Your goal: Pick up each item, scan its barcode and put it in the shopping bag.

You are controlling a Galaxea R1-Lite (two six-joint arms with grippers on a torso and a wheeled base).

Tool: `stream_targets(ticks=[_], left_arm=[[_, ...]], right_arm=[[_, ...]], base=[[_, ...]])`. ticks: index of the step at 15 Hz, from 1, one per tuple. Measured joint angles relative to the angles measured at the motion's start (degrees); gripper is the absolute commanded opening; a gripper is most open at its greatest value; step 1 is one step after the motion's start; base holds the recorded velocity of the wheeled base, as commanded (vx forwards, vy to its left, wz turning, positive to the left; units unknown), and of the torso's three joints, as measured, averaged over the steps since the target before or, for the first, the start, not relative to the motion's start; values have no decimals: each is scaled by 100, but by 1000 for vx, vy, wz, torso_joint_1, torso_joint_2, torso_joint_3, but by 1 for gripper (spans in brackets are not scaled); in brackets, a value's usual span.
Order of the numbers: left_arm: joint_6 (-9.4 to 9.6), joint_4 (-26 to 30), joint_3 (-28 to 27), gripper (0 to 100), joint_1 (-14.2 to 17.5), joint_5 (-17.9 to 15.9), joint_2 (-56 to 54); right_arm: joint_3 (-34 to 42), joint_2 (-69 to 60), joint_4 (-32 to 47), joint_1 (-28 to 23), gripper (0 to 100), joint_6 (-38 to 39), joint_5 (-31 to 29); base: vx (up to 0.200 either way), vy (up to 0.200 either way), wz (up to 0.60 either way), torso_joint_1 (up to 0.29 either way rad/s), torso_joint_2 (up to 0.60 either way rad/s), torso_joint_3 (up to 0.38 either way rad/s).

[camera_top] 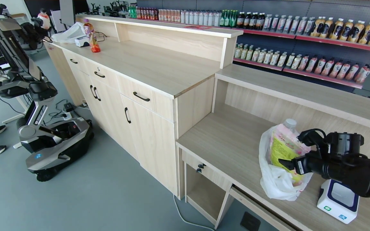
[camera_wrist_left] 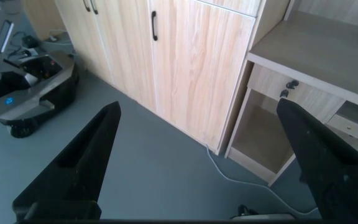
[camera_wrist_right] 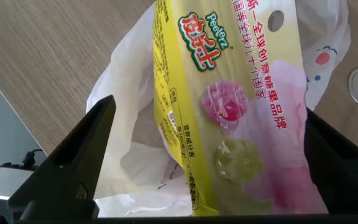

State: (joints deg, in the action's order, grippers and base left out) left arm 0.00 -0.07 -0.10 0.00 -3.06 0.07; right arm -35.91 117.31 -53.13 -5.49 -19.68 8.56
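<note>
The right gripper (camera_wrist_right: pixel 210 109) is seen spread wide, with the yellow and pink packet (camera_top: pixel 284 144) standing between its fingers. A gap is visible between one finger (camera_wrist_right: pixel 86 155) and the packet. On the other side, contact cannot be told. The packet's lower part is sunk in the white shopping bag (camera_top: pixel 275 183), whose rim is gathered just under the fingertips. The scanner (camera_top: pixel 337 200) is placed just beside the bag, beneath the gripper's wrist. The bag is set near the front edge of the lower desk (camera_top: pixel 230 141). Bare desktop is left on the bag's side away from the scanner, and the desk's raised back wall lies behind. The left gripper (camera_wrist_left: pixel 197 106) is held wide open with nothing in it, above the grey floor (camera_wrist_left: pixel 166 155) in front of the cabinet (camera_wrist_left: pixel 191 56).
</note>
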Motion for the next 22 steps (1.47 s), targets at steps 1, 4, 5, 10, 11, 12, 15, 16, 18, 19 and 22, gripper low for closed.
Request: stream_targets(ticks=[1,4,5,10,11,12,15,16,18,19,22], left_arm=[[0,0,0,100,0,0,0],[0,0,0,100,0,-2,0],[0,0,0,100,0,-2,0],[0,0,0,100,0,-2,0],[0,2,0,100,-5,-2,0],[0,-4,0,100,0,-5,0],[0,0,0,100,0,-2,0],[0,0,0,100,0,-2,0],[0,0,0,100,0,0,0],[0,0,0,100,0,-2,0],[0,0,0,100,0,-2,0]], right_arm=[[-2,-190,33,78,100,121,4],[130,-1097,244,238,100,216,0],[223,-1475,439,255,100,205,-9],[502,-3405,1730,-51,100,-528,-44],[510,-3663,1785,-241,100,-594,-183],[467,-3818,1818,-374,100,-602,-352],[205,-4046,1824,-580,100,-88,-1041],[168,-4085,1862,-652,100,-29,-1135],[127,-4192,1949,-903,100,35,-1195],[124,-4248,2044,-997,100,83,-1200],[146,-4553,2620,-1111,100,328,-1212]], base=[[0,0,0,0,0,0],[0,0,0,0,0,0],[0,0,0,0,0,0],[0,0,-480,4,2,2],[0,0,-600,-2,7,-2],[0,0,-600,2,7,7],[0,0,-600,2,-1,-1],[0,0,-600,-2,2,2],[0,0,-600,-2,2,2],[0,0,-600,7,-2,2],[0,0,-600,2,2,2]])
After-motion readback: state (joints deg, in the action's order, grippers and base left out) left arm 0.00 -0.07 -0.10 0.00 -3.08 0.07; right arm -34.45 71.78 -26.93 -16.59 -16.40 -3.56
